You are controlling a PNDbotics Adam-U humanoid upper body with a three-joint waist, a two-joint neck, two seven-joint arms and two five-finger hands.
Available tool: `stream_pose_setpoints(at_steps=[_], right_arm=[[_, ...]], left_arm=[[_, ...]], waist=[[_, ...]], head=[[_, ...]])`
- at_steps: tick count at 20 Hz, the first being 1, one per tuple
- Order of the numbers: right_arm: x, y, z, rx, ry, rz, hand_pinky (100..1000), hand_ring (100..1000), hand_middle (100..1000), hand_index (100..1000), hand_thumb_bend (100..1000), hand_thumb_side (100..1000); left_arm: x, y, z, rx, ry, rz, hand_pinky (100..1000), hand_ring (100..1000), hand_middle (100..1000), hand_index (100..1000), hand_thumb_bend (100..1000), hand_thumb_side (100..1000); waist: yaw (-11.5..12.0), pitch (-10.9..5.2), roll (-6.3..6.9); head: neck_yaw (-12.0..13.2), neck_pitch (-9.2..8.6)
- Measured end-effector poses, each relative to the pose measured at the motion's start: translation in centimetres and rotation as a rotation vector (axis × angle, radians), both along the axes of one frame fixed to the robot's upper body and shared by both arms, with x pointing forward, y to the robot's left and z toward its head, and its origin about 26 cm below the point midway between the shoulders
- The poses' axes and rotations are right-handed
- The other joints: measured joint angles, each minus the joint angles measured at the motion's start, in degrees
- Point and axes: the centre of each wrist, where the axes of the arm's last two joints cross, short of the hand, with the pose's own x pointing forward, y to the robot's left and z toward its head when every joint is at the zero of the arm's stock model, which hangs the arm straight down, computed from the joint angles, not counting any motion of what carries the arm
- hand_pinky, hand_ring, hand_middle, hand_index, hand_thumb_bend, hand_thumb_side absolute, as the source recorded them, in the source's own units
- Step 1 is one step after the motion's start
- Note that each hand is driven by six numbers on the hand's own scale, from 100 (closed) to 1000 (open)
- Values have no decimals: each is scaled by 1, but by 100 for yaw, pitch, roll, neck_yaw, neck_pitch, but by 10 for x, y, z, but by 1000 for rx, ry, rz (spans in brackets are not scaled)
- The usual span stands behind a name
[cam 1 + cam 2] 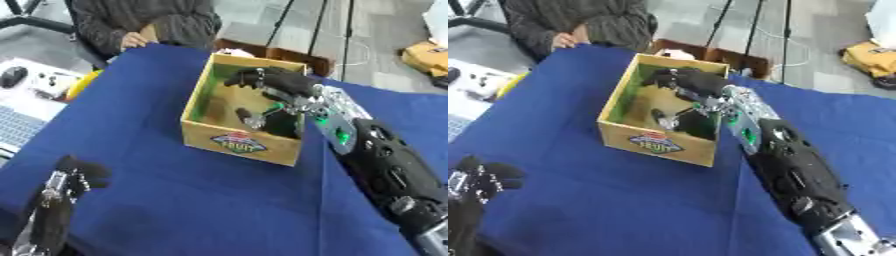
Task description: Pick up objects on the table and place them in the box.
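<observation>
A wooden box (238, 143) with a colourful label on its front stands on the blue table (175, 200), towards the far side. My right hand (273, 80) reaches over the box's far right corner, with its black fingers stretched leftward above the opening. Its thumb (248, 118) hangs down inside the box. I see nothing between the fingers. The box's left inner side is green; the floor is light tan, in shadow only under my right hand. My left hand (74, 175) hovers at the lower left, fingers up and relaxed, holding nothing.
My right forearm (794, 170) runs across the table from the lower right up to the box. A person (144, 22) sits at the far edge. A laptop (17, 125) and a yellow thing (80, 84) lie off the table's left side.
</observation>
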Motion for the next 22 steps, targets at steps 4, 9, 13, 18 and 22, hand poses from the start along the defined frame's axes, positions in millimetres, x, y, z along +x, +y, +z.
stream_pose_setpoints(at_steps=[4, 9, 13, 18, 22], right_arm=[[0, -3, 0, 50, -2, -11, 726, 854, 850, 896, 100, 473], [-6, -13, 9, 336, -6, -28, 677, 802, 794, 853, 100, 637], [-23, -37, 16, 637, 68, -30, 641, 777, 764, 826, 100, 698], [-72, -81, 1, 908, 236, -25, 608, 760, 748, 826, 100, 741], [-113, -110, -19, 1055, 337, -74, 603, 755, 739, 821, 100, 795]], left_arm=[[0, 0, 0, 0, 0, 0, 684, 689, 586, 610, 391, 1000], [-1, 3, -1, -4, 4, 19, 684, 690, 585, 610, 393, 1000], [-2, 10, -6, -8, 17, 56, 685, 690, 585, 610, 393, 1000], [-4, 19, -9, -19, 22, 109, 685, 691, 587, 610, 394, 1000], [-5, 25, -9, -20, 21, 143, 685, 692, 588, 610, 394, 1000]], waist=[[-123, 0, 1], [-546, -11, 43], [-1020, -69, 123], [-1546, -70, 201], [-1867, -69, 299]], head=[[35, -1], [233, -2], [497, -2], [831, -48], [1041, -52]])
